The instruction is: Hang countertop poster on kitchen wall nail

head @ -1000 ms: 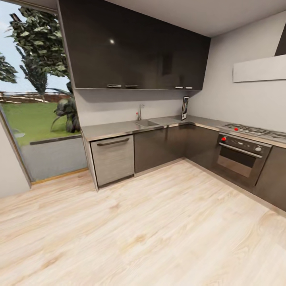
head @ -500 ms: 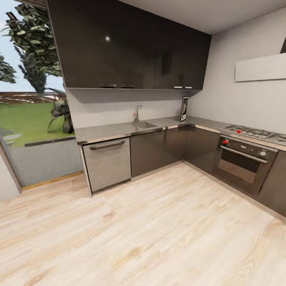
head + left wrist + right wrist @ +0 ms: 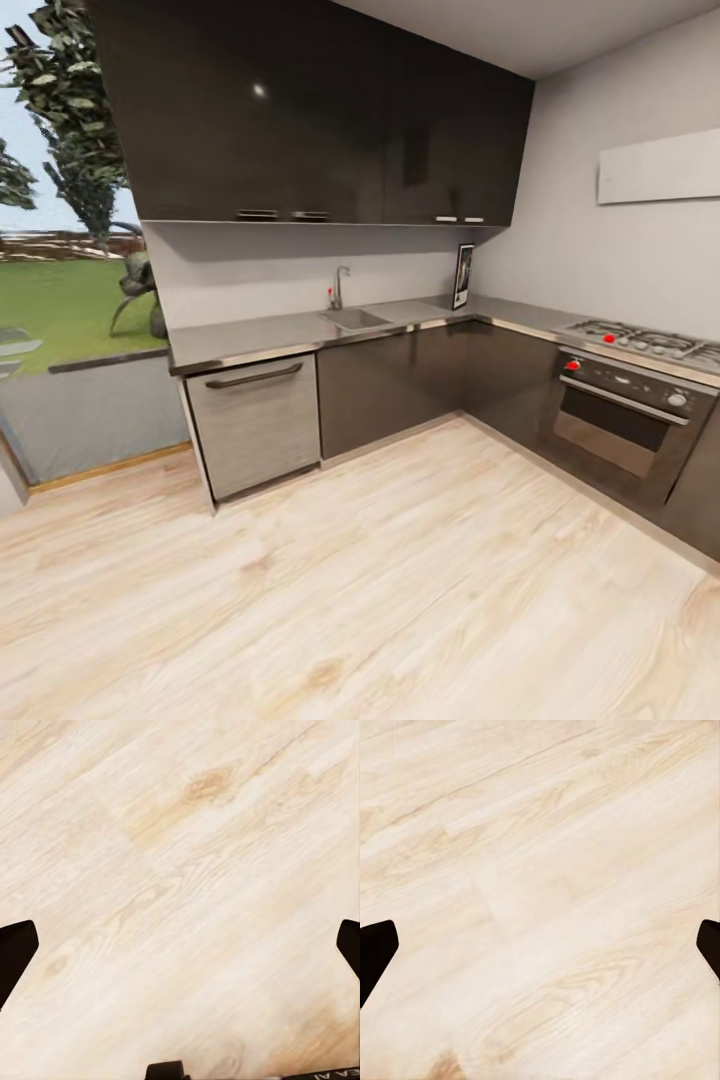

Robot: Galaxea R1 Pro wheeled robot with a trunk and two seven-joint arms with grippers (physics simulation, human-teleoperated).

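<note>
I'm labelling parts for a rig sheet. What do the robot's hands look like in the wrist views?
Little shows. The left hand appears as two black, tapering fingertips at opposite picture edges, plus a small black rounded part and a dark strip with pale lettering at the frame's edge. The right hand shows the same black fingertips. Both are seen over pale wood plank floor.

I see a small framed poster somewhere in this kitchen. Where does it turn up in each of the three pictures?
Head view: the poster stands upright in the far corner of the steel countertop, right of the sink.
Left wrist view: not in it; pale wood floor beneath the open left tool.
Right wrist view: not in it; floor beneath the open right tool.
Shared landmark: the wood floor.
</note>
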